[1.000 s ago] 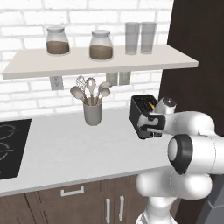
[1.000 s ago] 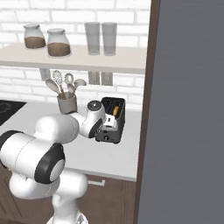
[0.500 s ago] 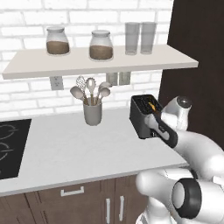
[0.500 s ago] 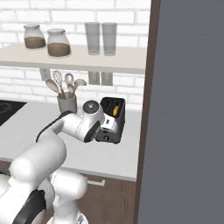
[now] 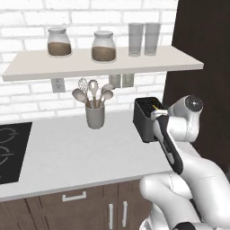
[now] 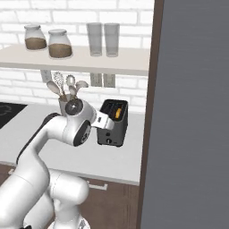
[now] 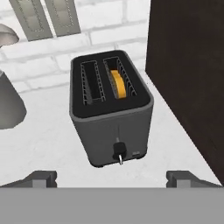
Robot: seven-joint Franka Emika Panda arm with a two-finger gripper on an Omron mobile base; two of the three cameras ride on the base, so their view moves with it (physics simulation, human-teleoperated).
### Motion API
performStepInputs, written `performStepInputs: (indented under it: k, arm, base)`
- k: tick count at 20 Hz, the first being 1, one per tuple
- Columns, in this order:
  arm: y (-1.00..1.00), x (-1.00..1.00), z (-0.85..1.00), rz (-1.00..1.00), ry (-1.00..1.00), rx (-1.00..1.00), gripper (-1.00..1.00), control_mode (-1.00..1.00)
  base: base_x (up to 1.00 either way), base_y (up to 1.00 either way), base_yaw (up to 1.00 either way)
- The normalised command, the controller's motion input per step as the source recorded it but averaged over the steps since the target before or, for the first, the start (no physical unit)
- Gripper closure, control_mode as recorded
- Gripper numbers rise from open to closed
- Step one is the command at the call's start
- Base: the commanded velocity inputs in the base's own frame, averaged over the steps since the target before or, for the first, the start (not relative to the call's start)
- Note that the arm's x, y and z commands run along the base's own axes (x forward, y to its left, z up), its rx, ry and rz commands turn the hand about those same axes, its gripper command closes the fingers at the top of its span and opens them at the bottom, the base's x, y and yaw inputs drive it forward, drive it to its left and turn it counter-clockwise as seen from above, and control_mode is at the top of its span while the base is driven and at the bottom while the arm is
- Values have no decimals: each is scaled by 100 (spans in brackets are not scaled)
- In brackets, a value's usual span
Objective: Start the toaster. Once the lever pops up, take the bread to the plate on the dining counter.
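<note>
The black two-slot toaster [image 7: 111, 116] stands on the white kitchen counter against the brick wall, beside a dark tall cabinet. The golden bread [image 7: 117, 83] sits down in its right-hand slot. A small knob [image 7: 119, 151] sits low on the front face, at the foot of a thin slit. My gripper [image 7: 114, 178] is open, its two fingertips [image 7: 41, 178] spread wide in front of the toaster and a little above it, touching nothing. From the base, the toaster [image 5: 144, 120] [image 6: 114, 124] has my white hand right at its front. The plate and the dining counter are out of view.
A grey utensil cup [image 5: 95, 116] with spoons stands left of the toaster. A shelf [image 5: 103, 65] with jars and glasses hangs overhead. The dark cabinet [image 5: 202, 49] walls off the right side. A black cooktop [image 5: 10, 150] lies at the counter's far left.
The arm has folded differently: the elbow has swung down and away while the hand stays at the toaster's front. The jaws have spread a little wider. Toaster and bread have not moved.
</note>
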Motion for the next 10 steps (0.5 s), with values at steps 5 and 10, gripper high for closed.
performStepInputs:
  k: [5,10]
  arm:
    - [-1,-14,100,0,6,0,-100,-100]
    - [-2,-36,90,2,5,0,-100,-100]
  base:
    - [0,0,0]
    - [0,0,0]
